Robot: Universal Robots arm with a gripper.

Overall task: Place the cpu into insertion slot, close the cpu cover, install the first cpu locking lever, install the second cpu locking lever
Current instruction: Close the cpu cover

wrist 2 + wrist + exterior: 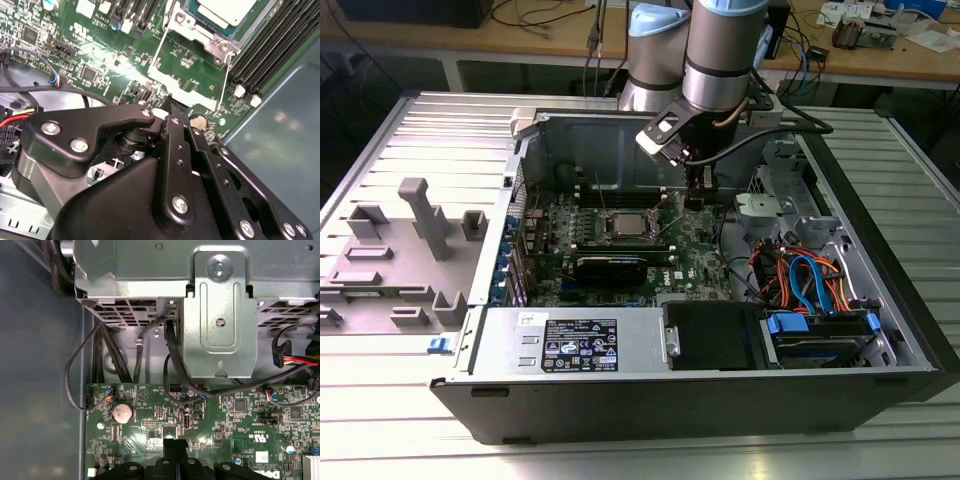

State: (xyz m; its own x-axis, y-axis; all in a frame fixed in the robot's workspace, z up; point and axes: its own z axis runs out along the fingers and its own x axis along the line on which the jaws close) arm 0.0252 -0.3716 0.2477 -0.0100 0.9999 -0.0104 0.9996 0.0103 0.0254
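Here the cpu (223,9) sits in its socket on the green board (225,422), its silver top uncovered. The cover (182,86) stands swung open beside the socket. The claw (175,107) hangs low over the board, fingers together with nothing visible between them, tips just beside the cover's free edge.
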